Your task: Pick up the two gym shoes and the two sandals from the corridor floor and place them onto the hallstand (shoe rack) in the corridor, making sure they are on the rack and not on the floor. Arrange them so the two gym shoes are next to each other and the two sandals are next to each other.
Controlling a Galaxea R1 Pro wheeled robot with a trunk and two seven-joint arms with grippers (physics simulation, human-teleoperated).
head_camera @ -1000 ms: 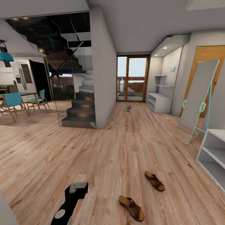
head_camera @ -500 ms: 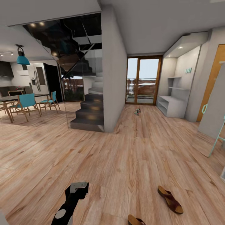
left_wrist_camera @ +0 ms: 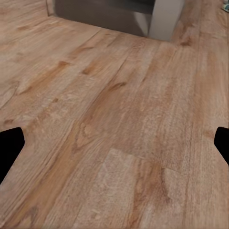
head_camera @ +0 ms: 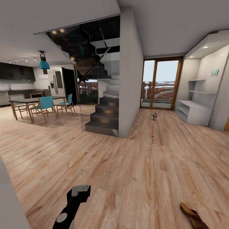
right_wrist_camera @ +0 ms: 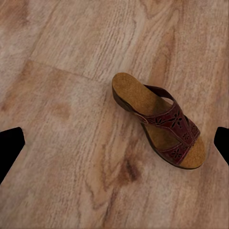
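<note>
Standing on the corridor floor (head_camera: 127,165) with nothing yet collected, the robot looks to be at the very start of its job: no footwear can be seen on the hallstand (head_camera: 194,111), whose bench top and two open shelf levels appear bare in the alcove at far right. At left in the head view, the left end effector (head_camera: 79,193) hangs low over the planks; its wrist view shows dark fingertips (left_wrist_camera: 10,149) set wide apart with only bare wood between them. Farther along, past the stairs (head_camera: 106,117), the gym shoes (head_camera: 153,116) lie together on the floor near the glass door (head_camera: 160,83), too small to count with certainty, though they read as a pair. At lower right, one sandal (head_camera: 193,219) pokes into the head view at the edge. The right wrist view shows one sandal (right_wrist_camera: 160,121) lying flat on its sole between widely spread fingertips (right_wrist_camera: 10,150), untouched. Count in sight: one sandal, an apparent pair of sneakers, one rack. By that reading, all four pieces remain to be lifted and arranged in pairs.
</note>
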